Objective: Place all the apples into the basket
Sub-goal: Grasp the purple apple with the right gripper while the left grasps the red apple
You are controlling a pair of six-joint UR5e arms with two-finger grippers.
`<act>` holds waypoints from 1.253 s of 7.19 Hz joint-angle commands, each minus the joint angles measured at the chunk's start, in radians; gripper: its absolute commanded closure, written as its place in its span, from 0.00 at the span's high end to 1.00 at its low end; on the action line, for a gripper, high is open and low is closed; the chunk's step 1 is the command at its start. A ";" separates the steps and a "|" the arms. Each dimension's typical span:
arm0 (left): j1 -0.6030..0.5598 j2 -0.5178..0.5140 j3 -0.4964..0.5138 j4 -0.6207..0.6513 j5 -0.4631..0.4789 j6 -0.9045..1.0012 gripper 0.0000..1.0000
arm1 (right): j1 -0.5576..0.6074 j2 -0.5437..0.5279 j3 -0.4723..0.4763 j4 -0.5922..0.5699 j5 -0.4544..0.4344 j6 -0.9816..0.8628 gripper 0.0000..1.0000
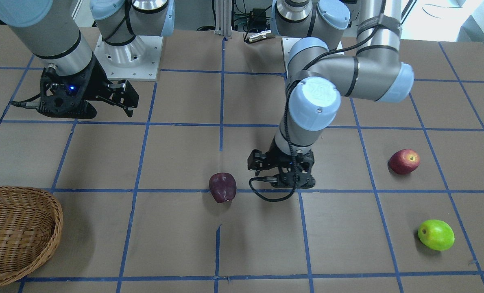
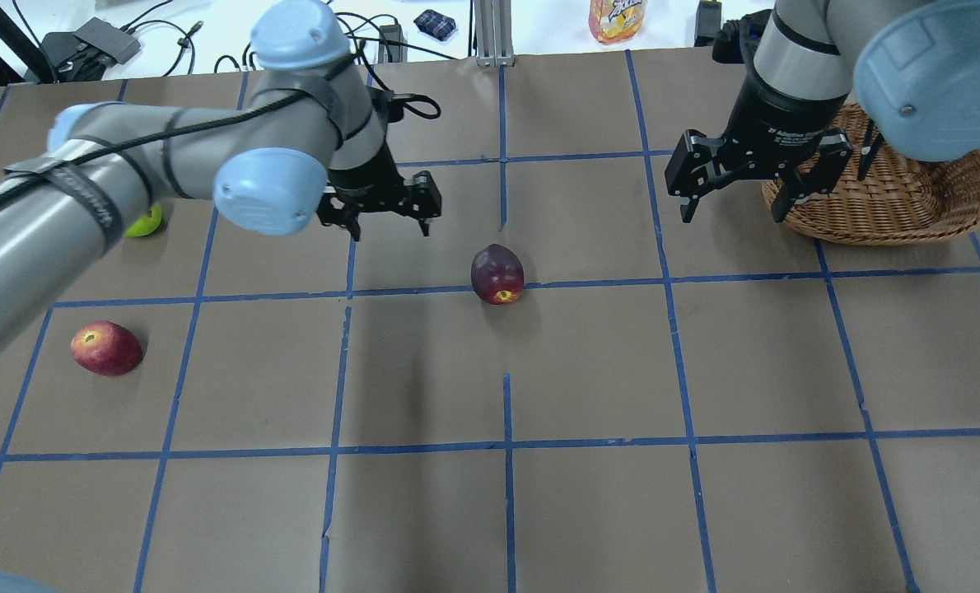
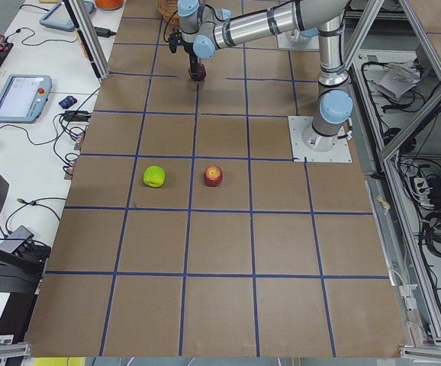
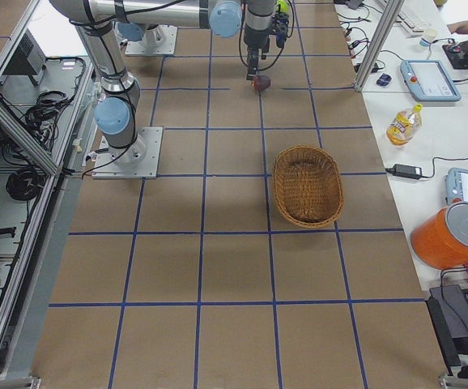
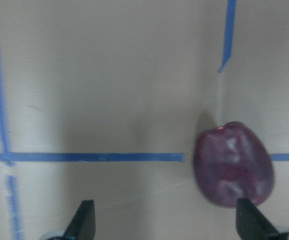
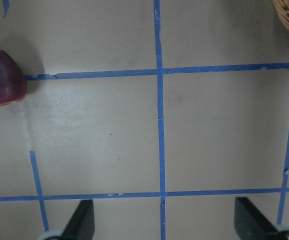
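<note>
The dark maroon apple (image 2: 497, 273) lies near the table's middle on a blue tape line; it also shows in the front view (image 1: 222, 187) and the left wrist view (image 5: 233, 170). My left gripper (image 2: 389, 231) is open and empty, hovering just to the apple's left. The red apple (image 2: 105, 347) and the green apple (image 2: 146, 221) lie far left, the green one partly hidden by my left arm. The wicker basket (image 2: 910, 198) sits at the far right. My right gripper (image 2: 733, 216) is open and empty, hovering beside the basket's left edge.
An orange drink bottle (image 2: 618, 18) and cables lie past the table's far edge. The arms' white base plates (image 1: 126, 53) are on the robot's side. A tablet pendant (image 4: 432, 77) rests on the side bench.
</note>
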 commanded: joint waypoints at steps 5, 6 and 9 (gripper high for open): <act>0.544 0.135 -0.160 -0.120 0.175 0.694 1.00 | 0.252 0.292 0.000 -0.453 0.099 0.181 1.00; 0.610 0.107 -0.185 -0.060 0.177 0.778 1.00 | 0.288 0.335 -0.001 -0.475 0.092 0.222 1.00; 0.636 0.041 -0.244 0.121 0.235 0.854 1.00 | 0.312 0.449 -0.001 -0.610 0.101 0.232 1.00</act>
